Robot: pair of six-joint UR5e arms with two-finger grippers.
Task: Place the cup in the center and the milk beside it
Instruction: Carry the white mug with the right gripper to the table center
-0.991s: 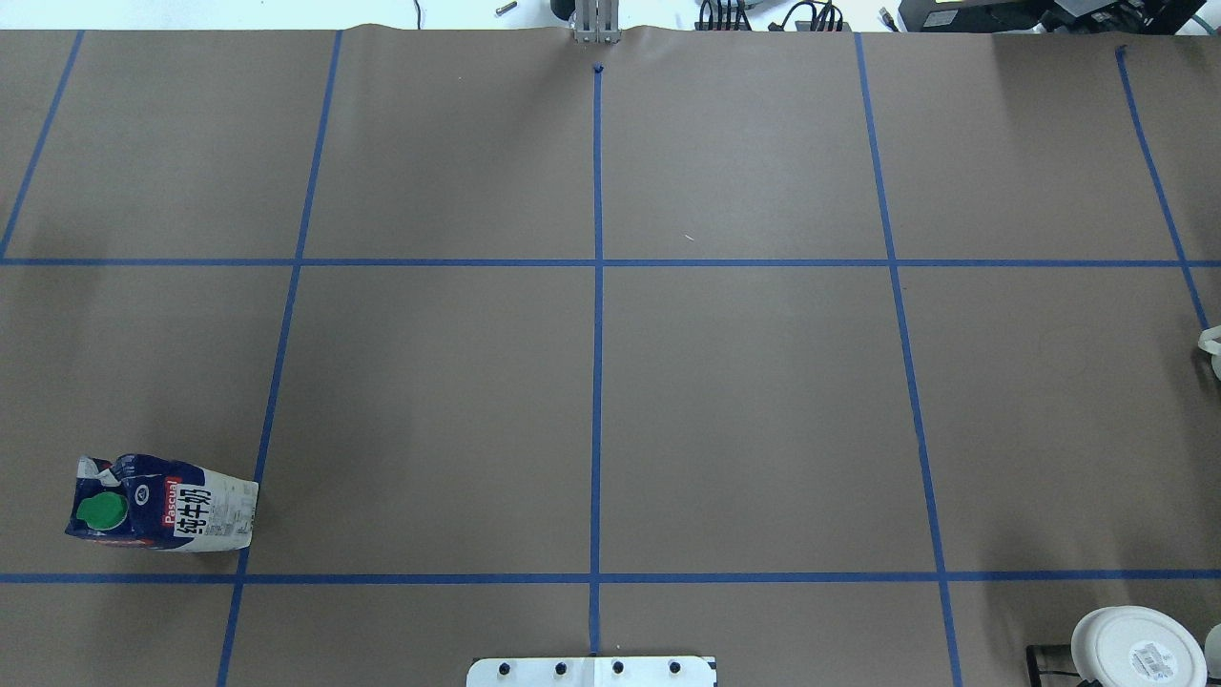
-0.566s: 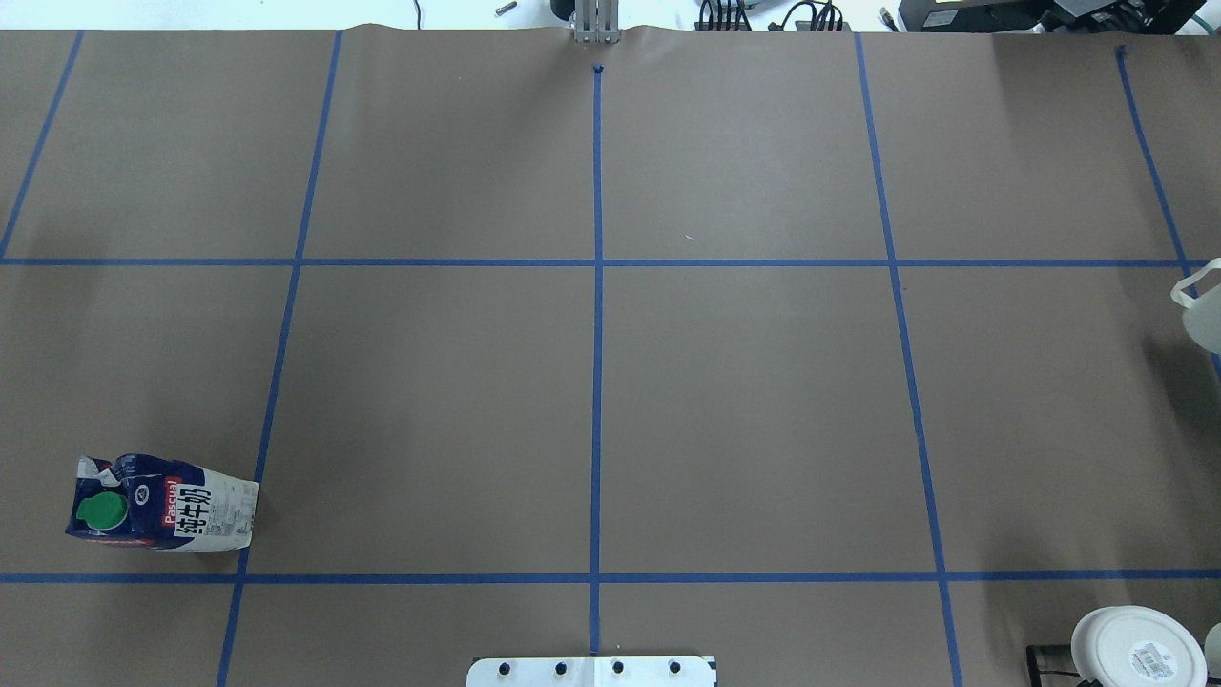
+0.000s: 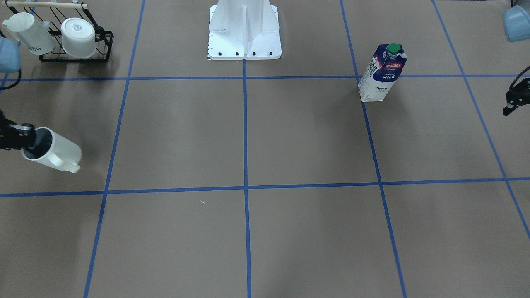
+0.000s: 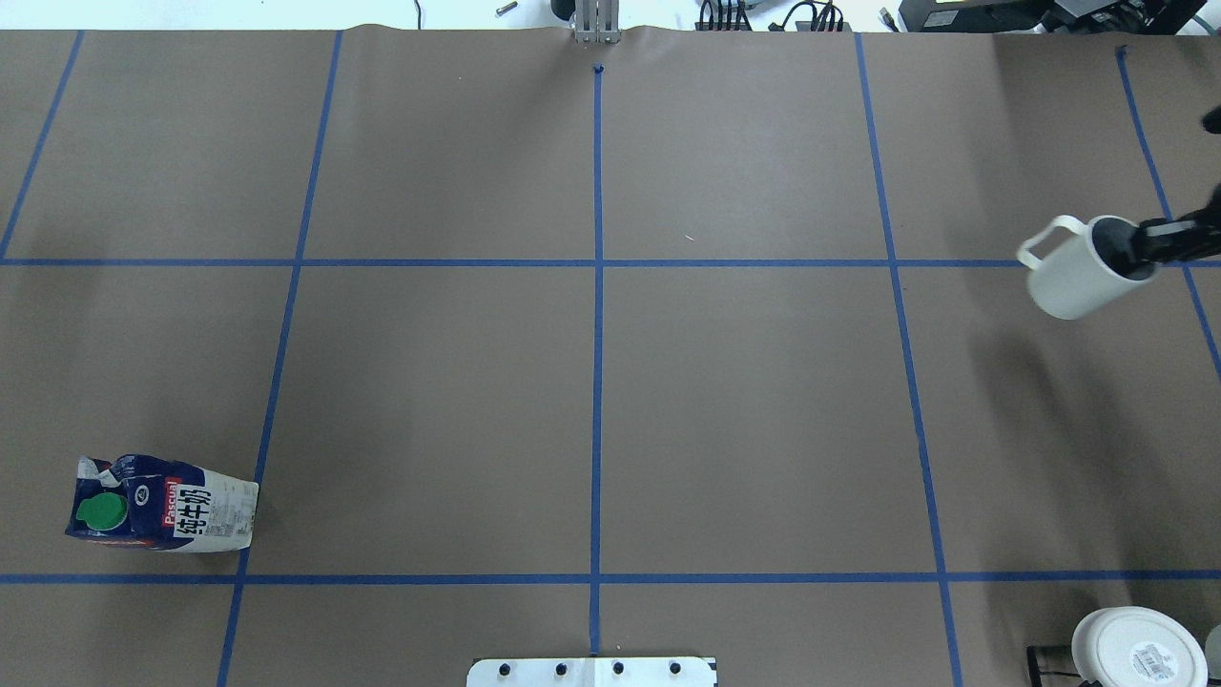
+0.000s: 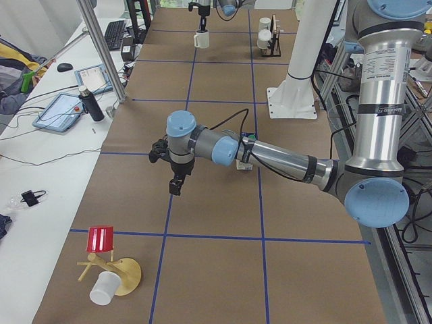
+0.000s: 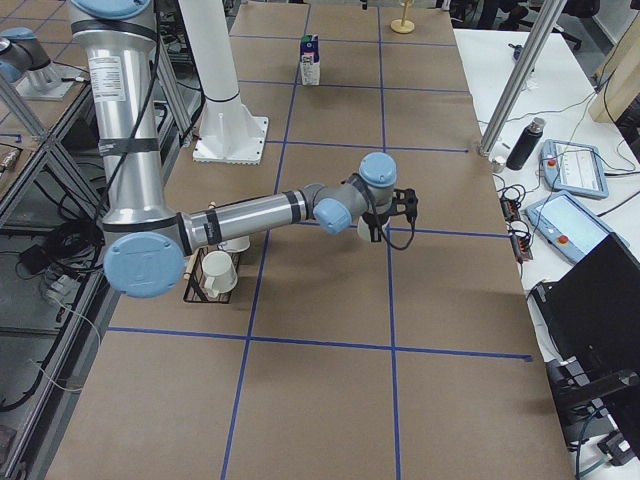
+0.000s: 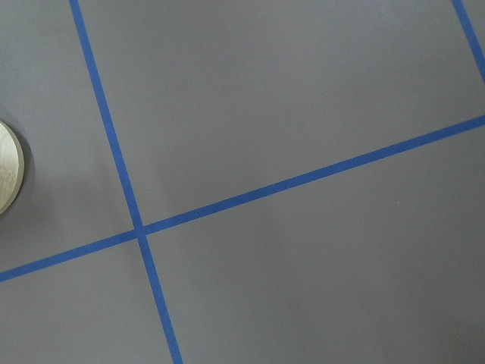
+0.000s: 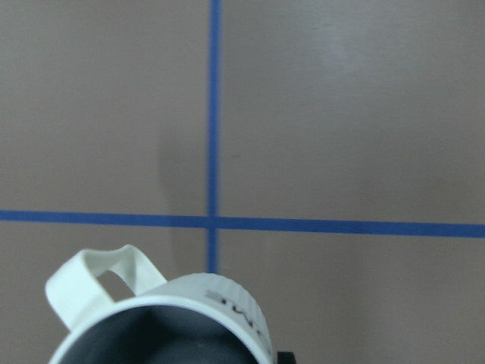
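Observation:
The cup (image 4: 1073, 281), a small white mug with a dark inside, hangs tilted above the table at the right, handle toward the middle. My right gripper (image 4: 1140, 250) is shut on its rim, with one finger inside. The cup also shows in the front view (image 3: 54, 151) and fills the bottom of the right wrist view (image 8: 163, 326). The milk (image 4: 162, 504) stands at the near left, upright in the front view (image 3: 383, 74). The center (image 4: 597, 262) is a bare tape crossing. My left gripper (image 3: 513, 101) sits at the table's left end, away from the milk; I cannot tell whether it is open.
A black rack (image 3: 74, 41) with two other white mugs stands near my base (image 3: 244, 33) on the right side; one labelled cup base (image 4: 1135, 649) shows from overhead. A wooden stand with a red top (image 5: 101, 266) is at the left end.
The cup came in from the right edge in my right gripper and moved left toward the middle, now fully in view. The milk has not moved.

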